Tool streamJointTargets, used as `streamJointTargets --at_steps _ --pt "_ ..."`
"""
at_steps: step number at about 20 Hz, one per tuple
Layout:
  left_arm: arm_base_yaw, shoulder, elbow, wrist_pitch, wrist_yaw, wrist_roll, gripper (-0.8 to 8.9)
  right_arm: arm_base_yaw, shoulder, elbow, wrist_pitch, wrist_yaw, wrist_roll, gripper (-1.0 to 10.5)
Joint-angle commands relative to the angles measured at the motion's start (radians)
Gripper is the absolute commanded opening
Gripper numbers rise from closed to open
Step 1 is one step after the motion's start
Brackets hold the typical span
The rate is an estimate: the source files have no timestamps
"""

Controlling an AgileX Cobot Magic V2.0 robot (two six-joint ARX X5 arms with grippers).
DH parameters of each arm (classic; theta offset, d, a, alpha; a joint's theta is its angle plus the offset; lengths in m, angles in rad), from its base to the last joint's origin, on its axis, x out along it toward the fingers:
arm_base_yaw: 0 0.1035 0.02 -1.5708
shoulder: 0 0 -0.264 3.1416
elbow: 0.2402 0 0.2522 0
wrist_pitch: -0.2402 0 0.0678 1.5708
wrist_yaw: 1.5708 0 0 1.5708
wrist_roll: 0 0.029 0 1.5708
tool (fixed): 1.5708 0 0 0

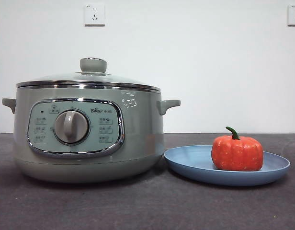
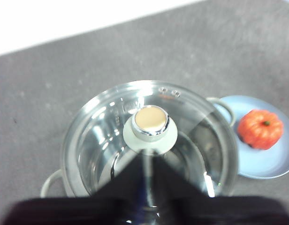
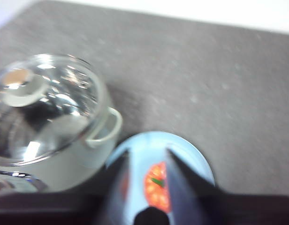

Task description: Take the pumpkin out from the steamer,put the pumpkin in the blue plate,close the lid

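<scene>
The sage-green steamer [image 1: 138,143] stands on the left of the table with the glass lid [image 1: 92,76] seated on its chrome rim. The orange pumpkin [image 1: 237,152] sits upright on the blue plate [image 1: 186,163] just right of the pot. Neither gripper shows in the front view. My left gripper [image 2: 147,161] hovers above the lid knob [image 2: 150,123], apart from it, its jaws drawn together to a thin slit and holding nothing. My right gripper [image 3: 147,152] hangs open above the blue plate [image 3: 191,154], the pumpkin [image 3: 156,185] showing between its jaws, untouched.
The dark grey tabletop [image 1: 147,206] runs in front of the pot and plate. A white wall with two power sockets [image 1: 94,14] stands behind. The pot's side handle [image 1: 167,105] reaches toward the plate, whose rim nearly touches the pot's base.
</scene>
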Motion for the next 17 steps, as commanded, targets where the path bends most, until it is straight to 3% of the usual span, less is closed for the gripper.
streamJointTargets --at_steps 1,5,8,17 --pt "-0.023 -0.079 -0.061 0.021 -0.009 -0.005 -0.08 0.029 -0.089 -0.128 0.101 0.008 0.04 -0.1" --pt "-0.072 -0.275 -0.256 0.077 -0.055 -0.005 -0.08 0.075 -0.259 -0.314 0.249 0.032 0.114 -0.1" --pt "-0.082 -0.345 -0.296 -0.012 -0.051 -0.037 -0.04 0.078 -0.285 -0.328 0.22 0.034 0.213 0.0" --pt "-0.082 -0.331 -0.296 -0.123 -0.052 -0.037 -0.04 0.078 -0.284 -0.328 0.173 0.029 0.217 0.0"
